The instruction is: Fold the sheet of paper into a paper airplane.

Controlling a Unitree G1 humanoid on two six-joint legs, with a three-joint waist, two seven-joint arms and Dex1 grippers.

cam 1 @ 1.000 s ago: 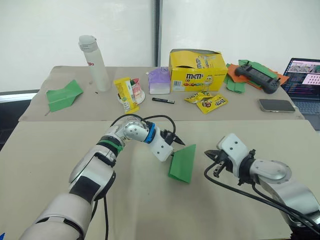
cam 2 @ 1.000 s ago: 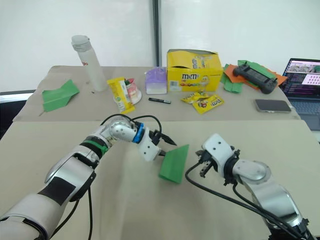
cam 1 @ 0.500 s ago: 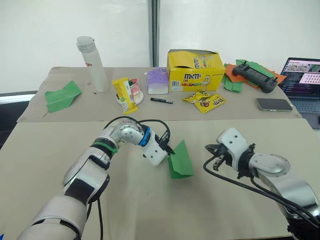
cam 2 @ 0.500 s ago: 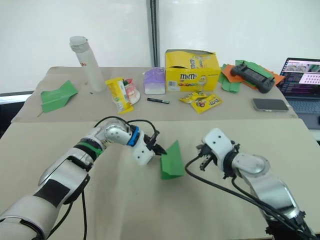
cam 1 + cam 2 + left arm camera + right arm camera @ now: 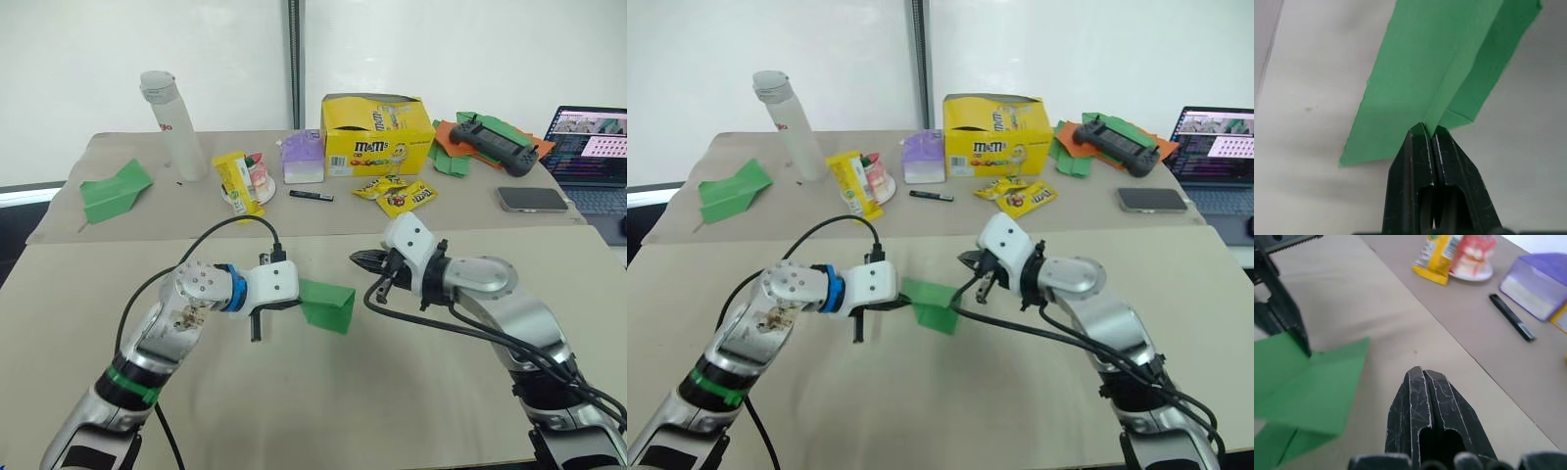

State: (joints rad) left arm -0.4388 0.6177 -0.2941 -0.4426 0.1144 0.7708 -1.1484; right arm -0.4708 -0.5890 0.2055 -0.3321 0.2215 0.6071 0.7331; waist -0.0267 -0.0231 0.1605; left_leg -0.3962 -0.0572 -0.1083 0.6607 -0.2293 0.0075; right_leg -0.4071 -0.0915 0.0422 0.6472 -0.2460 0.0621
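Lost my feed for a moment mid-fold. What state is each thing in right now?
left hand: shut on the paper airplane
paper airplane: folded, held above the table
right hand: shut, holding nothing, near the airplane
yellow candy box: top open
laptop: open, screen lit

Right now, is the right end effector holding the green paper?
No. The right end effector is shut on nothing, apart from the green paper, which the left end effector pinches.
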